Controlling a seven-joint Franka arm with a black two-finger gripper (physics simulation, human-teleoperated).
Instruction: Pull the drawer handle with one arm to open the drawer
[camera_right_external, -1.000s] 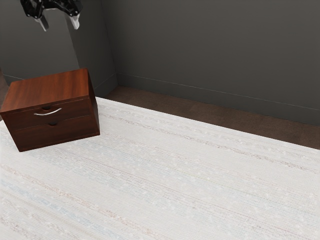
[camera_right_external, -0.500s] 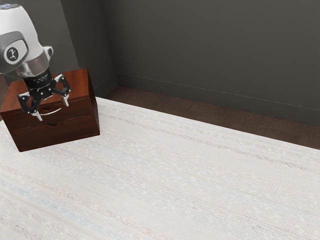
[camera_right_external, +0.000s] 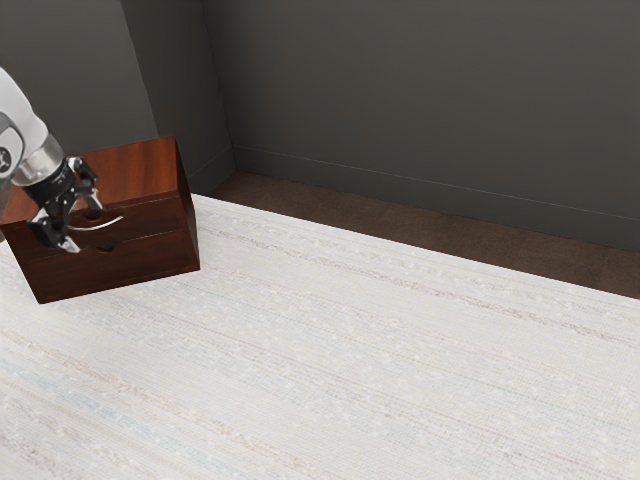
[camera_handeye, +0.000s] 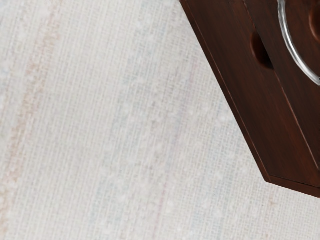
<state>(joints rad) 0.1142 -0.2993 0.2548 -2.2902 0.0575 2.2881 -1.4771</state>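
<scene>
You have a cabinet of deep reddish-brown wood with a faint darker grain, and its curved handle is shiny silver. In front of the cabinet, the claw is black with pale tips, on an arm of white and grey. Under the cabinet, the table is off-white with a woven look, streaked in faint blue and beige. Behind the cabinet, the wall is dark grey and the floor dark brown.

We find open table from three to six o'clock, cabinet blocking at ten, wall closing twelve
</scene>
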